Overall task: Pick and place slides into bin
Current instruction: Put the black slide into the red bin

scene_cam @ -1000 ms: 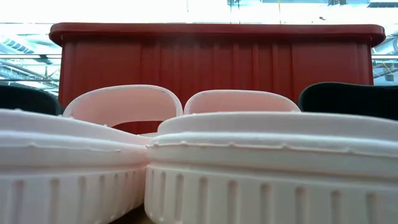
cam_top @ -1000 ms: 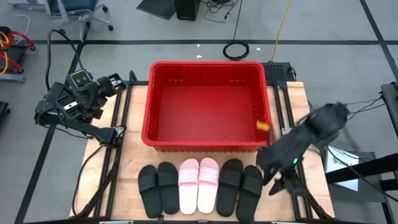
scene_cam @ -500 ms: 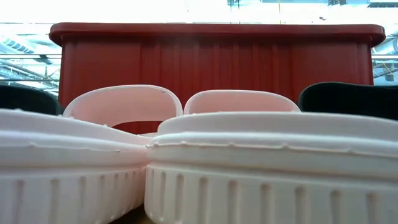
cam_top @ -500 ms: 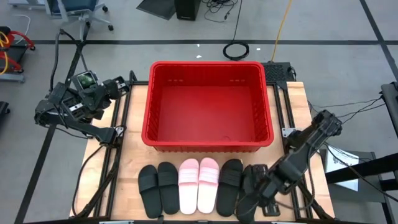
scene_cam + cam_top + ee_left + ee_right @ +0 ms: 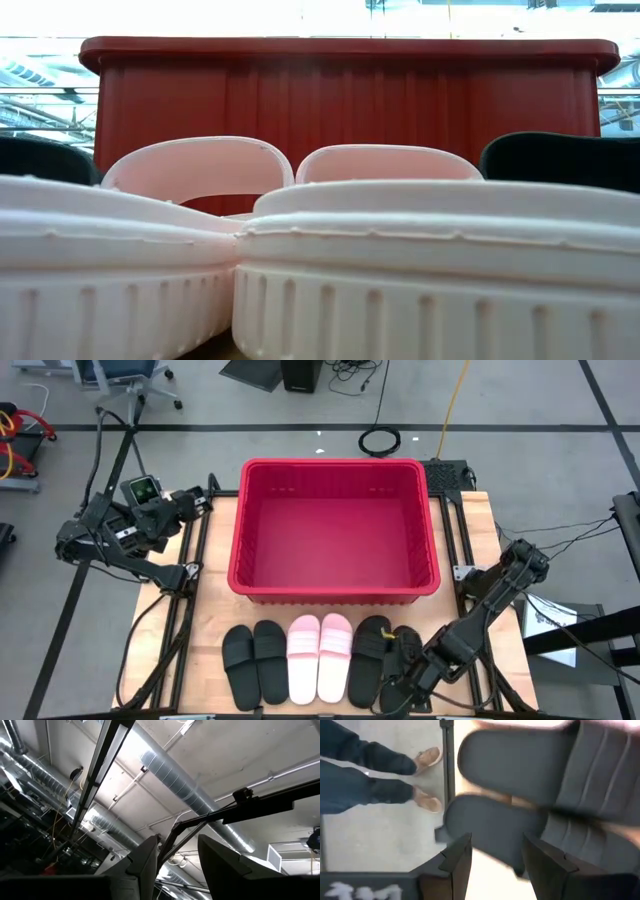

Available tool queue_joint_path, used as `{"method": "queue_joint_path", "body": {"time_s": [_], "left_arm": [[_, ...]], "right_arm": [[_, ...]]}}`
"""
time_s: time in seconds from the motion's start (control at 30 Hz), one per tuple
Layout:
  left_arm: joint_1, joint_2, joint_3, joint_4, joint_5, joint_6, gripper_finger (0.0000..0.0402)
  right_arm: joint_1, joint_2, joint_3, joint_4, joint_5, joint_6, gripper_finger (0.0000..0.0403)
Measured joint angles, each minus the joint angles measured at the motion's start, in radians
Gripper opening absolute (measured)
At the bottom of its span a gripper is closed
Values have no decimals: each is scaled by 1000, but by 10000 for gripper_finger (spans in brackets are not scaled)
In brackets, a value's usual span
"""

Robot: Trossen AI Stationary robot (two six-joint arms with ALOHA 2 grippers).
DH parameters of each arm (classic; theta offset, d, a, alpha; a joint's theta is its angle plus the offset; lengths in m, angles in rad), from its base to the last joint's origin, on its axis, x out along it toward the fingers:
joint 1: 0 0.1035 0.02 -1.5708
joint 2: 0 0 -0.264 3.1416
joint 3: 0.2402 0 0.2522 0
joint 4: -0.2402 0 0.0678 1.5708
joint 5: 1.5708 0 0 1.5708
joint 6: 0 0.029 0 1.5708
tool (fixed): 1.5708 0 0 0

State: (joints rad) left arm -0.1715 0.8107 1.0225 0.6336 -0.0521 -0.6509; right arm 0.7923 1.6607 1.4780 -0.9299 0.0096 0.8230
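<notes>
Right pincer (image 5: 400,685) low over rightmost black slide (image 5: 405,657), fingers apart, nothing gripped. Six slides in row at table's (image 5: 215,575) front edge – pink pair (image 5: 320,657) mid-row. Red bin (image 5: 334,530) behind, empty. Left pincer (image 5: 190,500) parked off table's left, open. Person's legs (image 5: 365,775) on floor beyond.

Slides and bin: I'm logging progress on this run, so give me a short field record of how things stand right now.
bin: red crate, nothing inside
slides in bin: none
slides on table: six in a row in front of the bin
black pair, left: untouched
pink pair: untouched, middle of row
black pair, right: right gripper over its outer slide
right gripper: open, low over that slide
left gripper: open, raised at the table's left edge
</notes>
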Motion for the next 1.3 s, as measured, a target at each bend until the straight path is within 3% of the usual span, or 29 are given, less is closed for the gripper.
{"method": "queue_joint_path", "body": {"time_s": [0.27, 0.43, 0.63, 1.3], "left_arm": [[0, 1, 0, -56, 1, -39, 147], [0, 1, 0, -55, 0, -31, 147], [0, 1, 0, -65, -1, -5, 147], [0, 1, 0, -71, -9, 14, 147]], "right_arm": [[6, 48, -2, 58, 95, -77, 160], [9, 48, -2, 34, 105, -44, 160], [15, 47, -37, -5, 193, -24, 155], [57, 47, -207, 45, 159, 106, 130]]}}
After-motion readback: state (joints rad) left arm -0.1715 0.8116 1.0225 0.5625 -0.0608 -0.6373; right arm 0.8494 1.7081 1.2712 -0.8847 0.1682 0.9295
